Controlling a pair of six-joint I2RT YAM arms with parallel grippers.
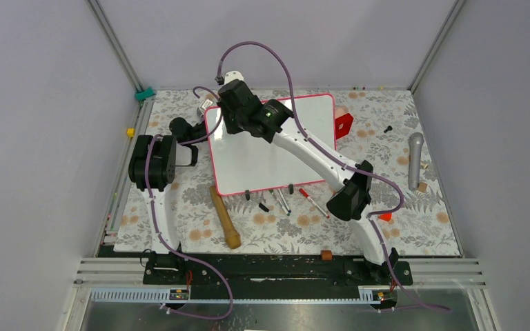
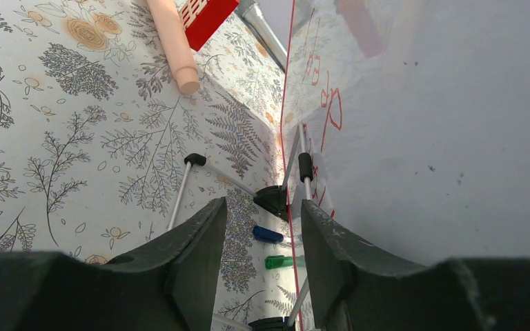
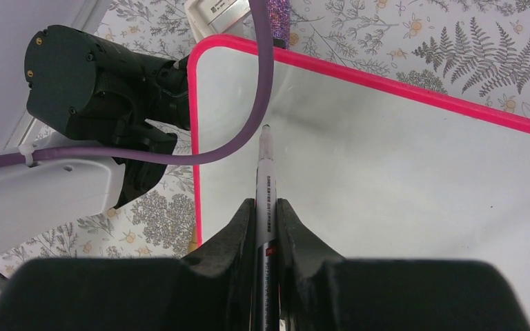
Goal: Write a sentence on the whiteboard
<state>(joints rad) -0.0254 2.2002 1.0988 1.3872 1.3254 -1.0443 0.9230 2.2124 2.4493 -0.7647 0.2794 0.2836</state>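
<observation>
The whiteboard, glossy white with a pink-red frame, stands propped on legs mid-table. No black writing of the sentence shows on it in any view. My right gripper hangs over the board's far left corner. In the right wrist view it is shut on a grey marker, whose tip points at the blank board near that corner. My left gripper is at the board's left edge. In the left wrist view it is open, its jaws astride the board's red edge.
A wooden rolling pin and loose markers lie by the board's near edge with its black clips. A red block touches the right edge. A microphone lies far right. Blue and green caps lie near the left jaws.
</observation>
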